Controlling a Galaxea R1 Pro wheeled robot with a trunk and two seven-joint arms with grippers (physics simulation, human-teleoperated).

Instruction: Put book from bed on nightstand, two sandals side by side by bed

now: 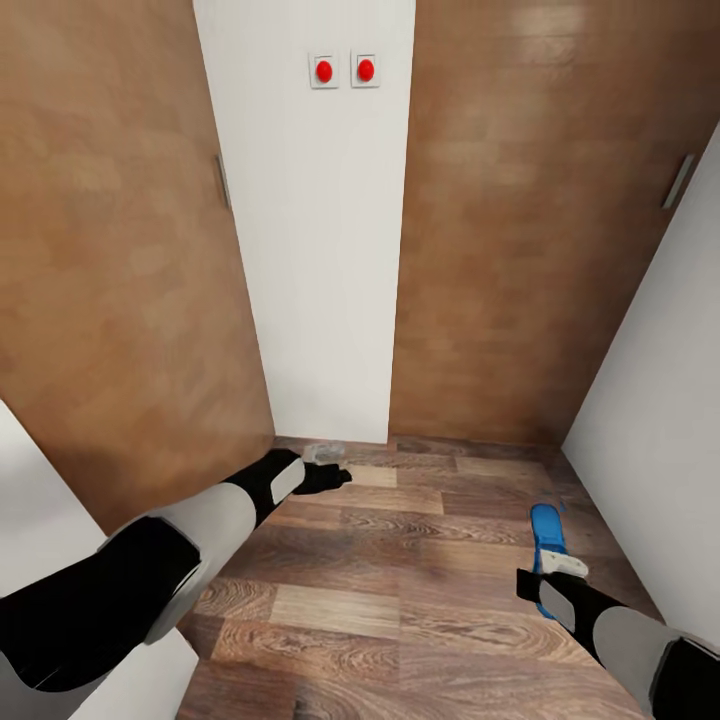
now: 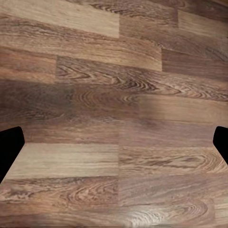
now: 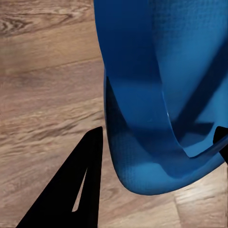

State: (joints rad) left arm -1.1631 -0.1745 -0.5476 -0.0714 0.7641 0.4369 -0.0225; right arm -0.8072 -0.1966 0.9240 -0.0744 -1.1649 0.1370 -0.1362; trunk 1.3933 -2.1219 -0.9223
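- While you face two wooden doors (image 1: 110,260), your right gripper (image 1: 548,580) grips one blue sandal (image 3: 156,95) above the floor (image 1: 400,600).
- Your left gripper (image 2: 114,142) hangs wide, empty.
- Placing both sandals and moving the book likely remain (bed not visible).

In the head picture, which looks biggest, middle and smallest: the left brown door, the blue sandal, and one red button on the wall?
As they look in the head view, largest first:
1. The left brown door, by far.
2. The blue sandal in the right claw.
3. The red button, though it sits farther from the camera, so its true size is unsure.
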